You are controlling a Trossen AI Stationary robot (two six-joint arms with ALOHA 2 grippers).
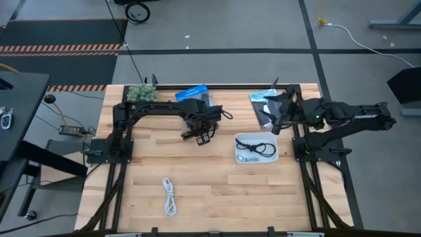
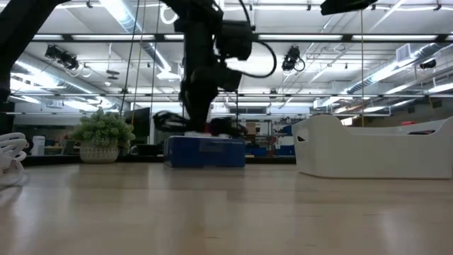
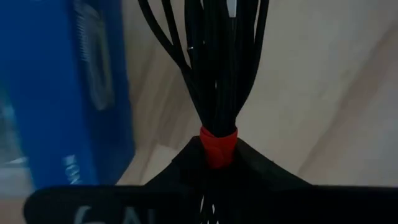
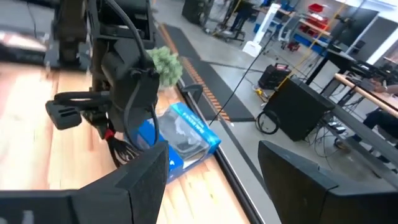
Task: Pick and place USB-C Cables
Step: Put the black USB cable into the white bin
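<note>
My left gripper point(image 1: 200, 130) is out over the middle of the table, near the blue box, and is shut on the black cable bundle with a red band point(image 3: 217, 74). The same bundle shows under that gripper in the right wrist view point(image 4: 122, 148). A white cable point(image 1: 170, 196) lies flat on the wood toward the near edge. In the white tray point(image 1: 238, 153) lie a black cable point(image 1: 256, 145) and a pale one point(image 1: 248, 158). My right gripper point(image 4: 217, 186) is open and hovers over the flat black-and-white packet point(image 1: 262, 99). My left gripper pinches the black cable bundle between its two fingers at the red band point(image 3: 218, 144), where the strands are gathered. The fingers come from above, pointing down. The loops point(image 4: 124, 150) hang below the fingers, lifted clear of the table.
The blue box point(image 1: 193, 95) lies just beyond the left gripper toward the far edge, with a small potted plant point(image 1: 141, 93) left of it. The tray sits right of centre, in front of the right arm's base. Bare wood lies along the near half around the white cable.
</note>
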